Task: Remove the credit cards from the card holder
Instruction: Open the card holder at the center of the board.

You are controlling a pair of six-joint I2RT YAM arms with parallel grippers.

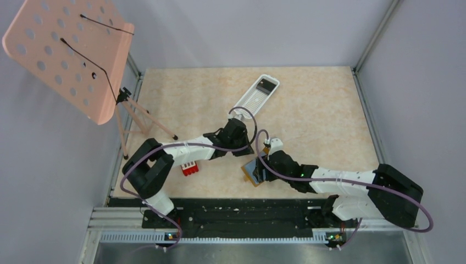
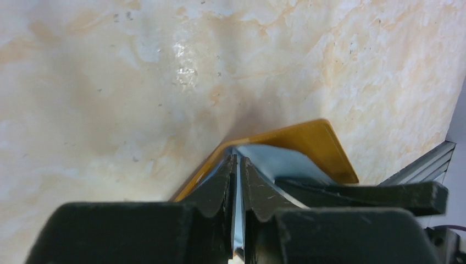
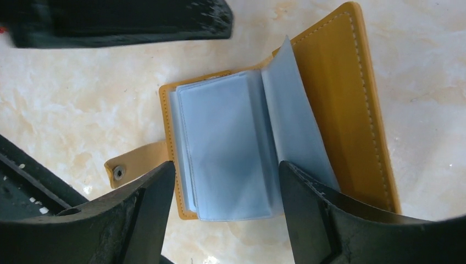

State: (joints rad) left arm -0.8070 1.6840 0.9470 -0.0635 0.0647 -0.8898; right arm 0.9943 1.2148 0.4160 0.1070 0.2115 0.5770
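Tan card holder (image 3: pixel 351 110) is lying open under the released right end effector (image 3: pixel 226 170). Left end effector (image 2: pixel 237 160) is nearly closed, holding nothing.

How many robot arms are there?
2. The left arm reaches in from the left; the right arm reaches in from the right, over the open card holder. None looks hidden.
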